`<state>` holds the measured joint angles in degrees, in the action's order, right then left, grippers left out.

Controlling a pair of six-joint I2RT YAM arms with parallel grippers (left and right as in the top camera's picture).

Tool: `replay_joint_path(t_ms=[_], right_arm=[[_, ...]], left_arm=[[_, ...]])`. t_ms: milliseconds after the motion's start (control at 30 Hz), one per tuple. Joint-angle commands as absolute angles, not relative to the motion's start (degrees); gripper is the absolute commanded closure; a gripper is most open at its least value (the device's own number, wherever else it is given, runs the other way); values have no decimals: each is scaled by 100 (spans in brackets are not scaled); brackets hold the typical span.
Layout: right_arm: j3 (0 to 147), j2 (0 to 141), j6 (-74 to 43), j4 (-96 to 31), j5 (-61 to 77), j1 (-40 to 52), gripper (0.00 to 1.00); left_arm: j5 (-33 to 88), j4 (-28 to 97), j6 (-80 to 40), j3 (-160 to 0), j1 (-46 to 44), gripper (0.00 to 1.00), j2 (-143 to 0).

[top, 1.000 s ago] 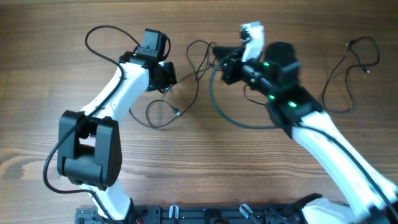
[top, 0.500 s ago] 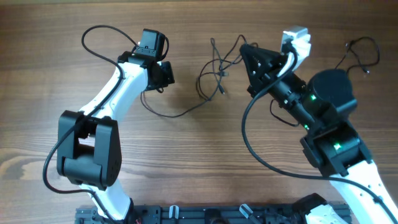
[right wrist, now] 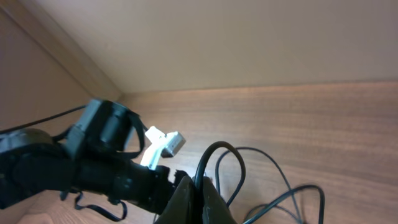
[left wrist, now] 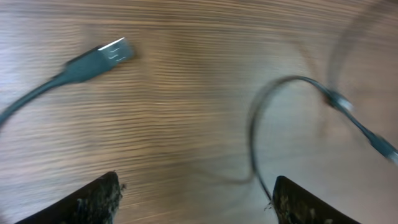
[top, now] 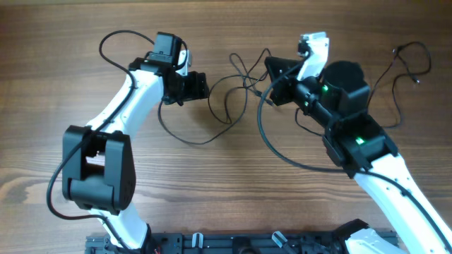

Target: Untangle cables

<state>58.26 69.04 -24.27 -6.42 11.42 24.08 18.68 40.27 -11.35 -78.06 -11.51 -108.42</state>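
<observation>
The cables [top: 248, 79] lay in a loose tangle at the upper middle of the overhead view, between the 2 arms. 1 long loop sagged toward the centre of the bench [top: 42, 141]. The left tool [top: 201, 86] sat just left of the tangle, its fingers [left wrist: 99, 199] spread wide with nothing between them. In its wrist view a USB plug [left wrist: 107, 53] lay at the upper left and a blurred cord [left wrist: 254, 143] curved at the right. The right tool [top: 272, 72] was at the tangle's right edge, pinched tight on a strand that looped up from its tips. A lone cable [top: 387, 74] lay apart at the upper right.
</observation>
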Motion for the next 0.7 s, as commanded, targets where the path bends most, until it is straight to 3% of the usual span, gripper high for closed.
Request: replay_joint_path(t_ms=[0, 233, 400, 667], right_arm=[[5898, 7057, -2563, -541, 1291, 2401, 96], [5898, 7343, -2569, -694, 1570, 2403, 96], [5892, 7725, -2707, -727, 2187, 2403, 96], [5892, 8641, -3175, -635, 3076, 2403, 96]], left_arm=[[3664, 4040, -263, -7769, -792, 21, -10855], [4259, 4080, -169, -7767, -454, 20, -10855], [4257, 4073, -169, -7767, -504, 13, -10855], [4189, 4062, -172, -7767, -504, 18, -10855]])
